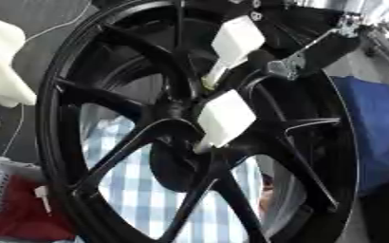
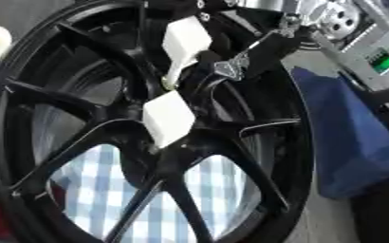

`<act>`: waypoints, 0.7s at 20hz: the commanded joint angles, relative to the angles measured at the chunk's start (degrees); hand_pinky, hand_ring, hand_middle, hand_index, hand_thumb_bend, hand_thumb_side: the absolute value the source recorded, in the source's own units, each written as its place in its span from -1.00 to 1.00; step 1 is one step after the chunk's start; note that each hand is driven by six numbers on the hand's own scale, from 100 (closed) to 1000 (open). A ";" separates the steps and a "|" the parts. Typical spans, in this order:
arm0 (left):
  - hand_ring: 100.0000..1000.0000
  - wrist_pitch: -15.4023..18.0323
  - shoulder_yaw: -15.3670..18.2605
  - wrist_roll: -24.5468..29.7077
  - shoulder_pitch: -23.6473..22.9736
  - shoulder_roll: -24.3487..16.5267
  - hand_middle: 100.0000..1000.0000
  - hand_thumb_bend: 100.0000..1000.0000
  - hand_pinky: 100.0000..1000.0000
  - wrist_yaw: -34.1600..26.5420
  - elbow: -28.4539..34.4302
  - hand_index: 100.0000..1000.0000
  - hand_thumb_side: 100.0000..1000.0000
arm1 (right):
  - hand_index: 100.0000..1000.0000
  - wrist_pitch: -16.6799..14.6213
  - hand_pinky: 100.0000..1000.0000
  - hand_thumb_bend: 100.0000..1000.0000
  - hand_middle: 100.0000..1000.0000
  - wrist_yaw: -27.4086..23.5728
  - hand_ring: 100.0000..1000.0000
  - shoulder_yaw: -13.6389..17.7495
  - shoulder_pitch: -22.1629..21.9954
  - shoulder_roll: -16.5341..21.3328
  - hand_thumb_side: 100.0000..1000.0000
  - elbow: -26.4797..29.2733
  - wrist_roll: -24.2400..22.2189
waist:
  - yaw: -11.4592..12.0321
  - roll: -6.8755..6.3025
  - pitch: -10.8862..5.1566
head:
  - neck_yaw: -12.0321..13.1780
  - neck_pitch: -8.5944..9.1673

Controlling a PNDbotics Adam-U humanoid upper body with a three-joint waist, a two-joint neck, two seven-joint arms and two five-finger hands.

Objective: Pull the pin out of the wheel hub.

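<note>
- A black wheel hub [image 1: 189, 137] stands upright, filling the scene.
- Two white pins [image 1: 224, 118] stick out at its centre, one above the other.
- The right hand [image 1: 301, 45] reaches in from the far right beside the upper pin [image 1: 234, 42]; whether its fingers are spread or closed, I cannot tell.
</note>
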State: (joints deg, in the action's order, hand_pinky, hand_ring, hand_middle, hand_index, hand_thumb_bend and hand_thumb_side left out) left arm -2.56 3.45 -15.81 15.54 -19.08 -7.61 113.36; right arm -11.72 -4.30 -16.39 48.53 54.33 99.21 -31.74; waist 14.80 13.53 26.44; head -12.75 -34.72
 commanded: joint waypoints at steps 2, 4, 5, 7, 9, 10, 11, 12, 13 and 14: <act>0.34 -0.03 0.61 -0.40 -0.13 -0.24 0.17 -0.99 0.19 -0.21 1.23 0.38 0.52 | -0.34 1.23 0.58 -1.00 -0.60 -4.46 0.19 3.10 -0.18 4.07 -0.74 2.61 -0.42 | -0.36 -0.58 -2.15 | -0.43 0.02; 0.34 -0.10 0.66 -0.45 -0.25 -0.23 0.17 -0.98 0.19 -0.21 1.23 0.38 0.52 | -0.35 1.31 0.58 -1.00 -0.62 -6.22 0.19 4.48 -0.41 4.99 -0.74 3.26 -1.09 | -0.49 -0.58 -2.31 | -0.37 -0.01; 0.34 -0.13 0.69 -0.47 -0.33 -0.25 0.17 -0.98 0.19 -0.21 1.23 0.38 0.52 | -0.35 1.34 0.58 -1.00 -0.62 -7.15 0.18 5.11 -0.55 5.41 -0.75 3.47 -1.45 | -0.57 -0.58 -2.40 | -0.32 -0.04; 0.34 -0.22 0.78 -0.54 -0.66 -0.31 0.17 -0.98 0.19 -0.20 1.23 0.38 0.52 | -0.35 1.41 0.58 -1.00 -0.62 -9.60 0.18 6.77 -1.03 6.38 -0.76 3.71 -2.39 | -0.91 -0.58 -2.71 | 0.16 -0.27; 0.34 -0.29 0.92 -0.68 -1.01 -0.40 0.17 -0.98 0.19 -0.13 1.23 0.39 0.52 | -0.34 1.21 0.58 -1.00 -0.62 -11.92 0.18 9.13 -2.48 7.74 -0.77 3.66 -1.97 | -1.46 -0.58 -3.01 | 0.83 -0.67; 0.34 -0.28 1.06 -0.82 -1.18 -0.47 0.17 -0.98 0.19 -0.06 1.23 0.39 0.52 | -0.34 0.95 0.58 -1.00 -0.62 -12.93 0.19 10.82 -4.03 8.72 -0.78 3.49 -0.91 | -1.83 -0.58 -3.11 | 1.33 -0.77; 0.34 -0.28 1.18 -0.97 -1.33 -0.55 0.17 -0.98 0.19 0.01 1.23 0.39 0.52 | -0.34 0.56 0.59 -1.00 -0.62 -13.90 0.19 12.71 -6.05 9.74 -0.78 3.30 0.60 | -2.20 -0.58 -3.17 | 1.88 -0.79; 0.34 -0.28 1.30 -1.12 -1.46 -0.59 0.17 -0.98 0.19 0.07 1.23 0.39 0.53 | -0.34 0.04 0.59 -1.00 -0.62 -14.88 0.19 14.82 -8.54 10.75 -0.78 3.04 2.49 | -2.63 -0.64 -3.23 | 2.42 -0.80; 0.34 -0.29 1.41 -1.26 -1.57 -0.55 0.17 -0.98 0.19 0.11 1.23 0.39 0.52 | -0.33 -0.47 0.59 -1.00 -0.62 -15.66 0.20 16.80 -11.11 11.62 -0.78 2.71 4.41 | -3.15 -0.83 -3.26 | 2.96 -0.79; 0.34 -0.26 1.55 -1.41 -1.69 -0.43 0.17 -0.98 0.19 0.17 1.23 0.39 0.52 | -0.33 -0.97 0.59 -1.00 -0.61 -16.18 0.20 19.22 -14.37 12.37 -0.78 1.92 6.80 | -3.89 -1.22 -3.29 | 3.68 -0.73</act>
State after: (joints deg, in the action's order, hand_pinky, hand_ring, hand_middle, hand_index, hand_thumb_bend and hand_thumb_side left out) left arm -2.91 4.46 -16.89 13.80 -19.06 -7.60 113.36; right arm -12.21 -18.99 -0.66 34.15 63.18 101.47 -27.14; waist 10.82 13.10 25.21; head -9.76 -35.26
